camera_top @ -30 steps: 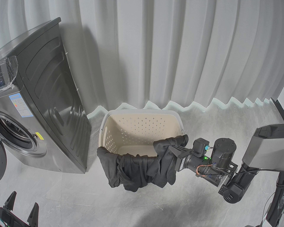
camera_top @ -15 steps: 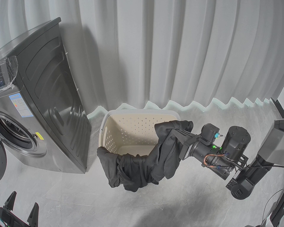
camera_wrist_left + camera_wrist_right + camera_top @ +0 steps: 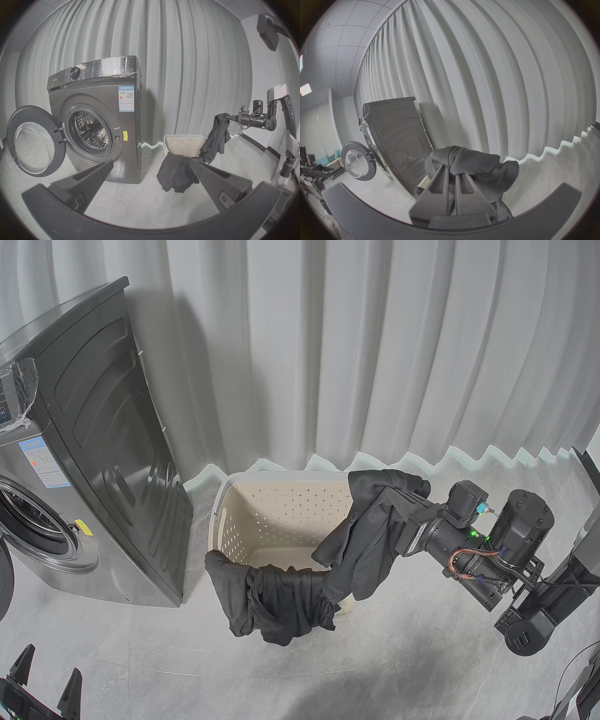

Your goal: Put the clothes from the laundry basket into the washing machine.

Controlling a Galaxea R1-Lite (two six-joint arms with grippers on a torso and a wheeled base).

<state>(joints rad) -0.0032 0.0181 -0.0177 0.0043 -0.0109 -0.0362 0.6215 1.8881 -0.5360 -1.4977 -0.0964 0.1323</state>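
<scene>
Black garment [image 3: 369, 534] clamped tight in right claw [image 3: 452, 175].

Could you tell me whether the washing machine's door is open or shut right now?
Open. The round door is swung wide from the washing machine, and its drum shows through the opening.

The washing machine [image 3: 100, 118] is seen with its round door [image 3: 36, 140] swung open and the drum [image 3: 89, 129] exposed. The laundry basket [image 3: 184, 145] is set on the floor near it, before a pleated curtain [image 3: 187, 56]. A dark garment [image 3: 176, 172] is draped over the basket's front rim. Its other end is held up beside the basket by the right gripper [image 3: 232, 117], which seems clamped on the cloth. The left gripper [image 3: 149, 165] is held low, its fingers spread apart.
</scene>
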